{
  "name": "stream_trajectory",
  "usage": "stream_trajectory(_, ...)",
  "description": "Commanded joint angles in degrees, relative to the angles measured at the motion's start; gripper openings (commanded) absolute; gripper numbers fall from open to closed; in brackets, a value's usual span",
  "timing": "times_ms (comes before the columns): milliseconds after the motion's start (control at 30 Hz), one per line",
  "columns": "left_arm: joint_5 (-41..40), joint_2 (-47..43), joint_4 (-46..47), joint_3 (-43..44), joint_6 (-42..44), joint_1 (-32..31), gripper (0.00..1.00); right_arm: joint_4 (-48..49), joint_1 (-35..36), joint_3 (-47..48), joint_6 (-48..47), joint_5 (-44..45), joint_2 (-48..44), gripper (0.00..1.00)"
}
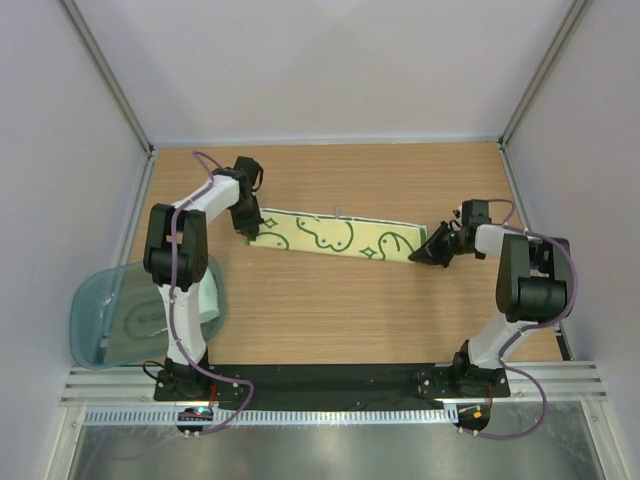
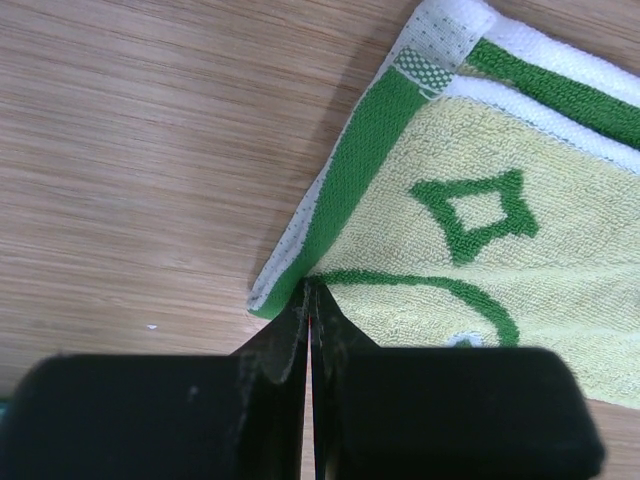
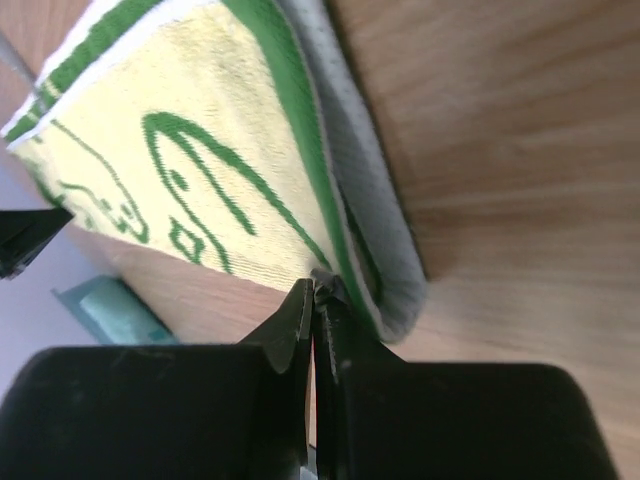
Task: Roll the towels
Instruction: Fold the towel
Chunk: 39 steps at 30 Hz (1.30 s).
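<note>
Pinching patterned towel (image 1: 330, 235) at opposite ends: left, right jaws.

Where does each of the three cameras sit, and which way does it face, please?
Top external: above and behind, looking down on the table; left arm and right arm show.
Left wrist: on the left arm, looking past the left hand, pinching a towel corner.
Right wrist: looking past the right hand, pinching the towel's other end.
Shared: all show the towel.
</note>
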Motion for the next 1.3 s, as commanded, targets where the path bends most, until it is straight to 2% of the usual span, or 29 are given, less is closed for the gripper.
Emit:
stream_trajectory(0,0.9,-0.1,-1.5,2.1,-0.3,0.2,0.0,-12.0,0.2,2.3,-3.9,13.3,-4.9,0.01)
stream_trajectory(100,1.9,-1.5,-1.6,2.2,-0.7,0.2,0.0,-15.4,0.2,3.0,-3.5,19.5,-9.2,0.02)
stream_trajectory(167,2.2,-2.7,-1.6,2.2,-0.8,0.1,0.01,-16.8,0.2,2.8,-3.4,21.5,-12.2,0.12)
stream_trajectory(200,2.3,-3.9,-1.6,2.2,-0.7,0.1,0.09,-17.5,0.2,2.6,-3.4,22.4,-15.1,0.21)
stream_trajectory(233,2.5,-4.4,-1.6,2.3,-0.6,0.1,0.15,-18.1,0.2,2.4,-3.5,23.0,-16.4,0.36)
stream_trajectory(267,2.6,-5.1,-1.5,2.3,-0.4,0.2,0.21,-19.0,0.2,2.3,-3.6,22.9,-17.3,0.42)
stream_trajectory(300,2.8,-5.6,-1.6,2.4,-0.3,0.1,0.27,-19.5,0.2,1.9,-3.9,23.1,-18.5,0.47)
stream_trajectory(333,3.0,-6.6,-1.6,2.5,-0.4,0.2,0.4,-20.1,0.2,1.7,-3.8,23.1,-20.0,0.51)
stream_trajectory(400,3.7,-7.6,-1.8,2.5,-0.5,0.1,0.49,-19.9,0.2,0.4,-3.1,21.5,-21.6,0.54)
stream_trajectory(500,5.6,-10.0,-2.1,2.0,-0.3,0.0,0.58,-18.7,0.2,-0.8,-2.3,20.3,-22.1,0.55)
stream_trajectory(600,4.9,-12.6,-2.9,0.9,1.4,0.1,0.71,-18.3,0.2,-0.6,-2.2,20.0,-20.9,0.55)
stream_trajectory(733,2.6,-16.7,-3.8,-1.8,3.7,0.1,0.77,-17.3,0.2,0.1,-2.4,19.7,-18.2,0.54)
stream_trajectory(933,2.0,-21.8,-2.4,-7.1,6.1,0.2,0.79,-12.9,0.2,0.0,-1.9,19.2,-13.8,0.5)
stream_trajectory(1100,1.5,-22.1,-2.2,-8.4,6.7,0.2,0.78,-9.5,0.2,0.0,-1.7,17.8,-10.2,0.47)
stream_trajectory(1267,2.2,-21.1,-1.6,-8.9,6.5,0.3,0.78,-7.7,0.2,0.3,-1.7,17.8,-7.6,0.39)
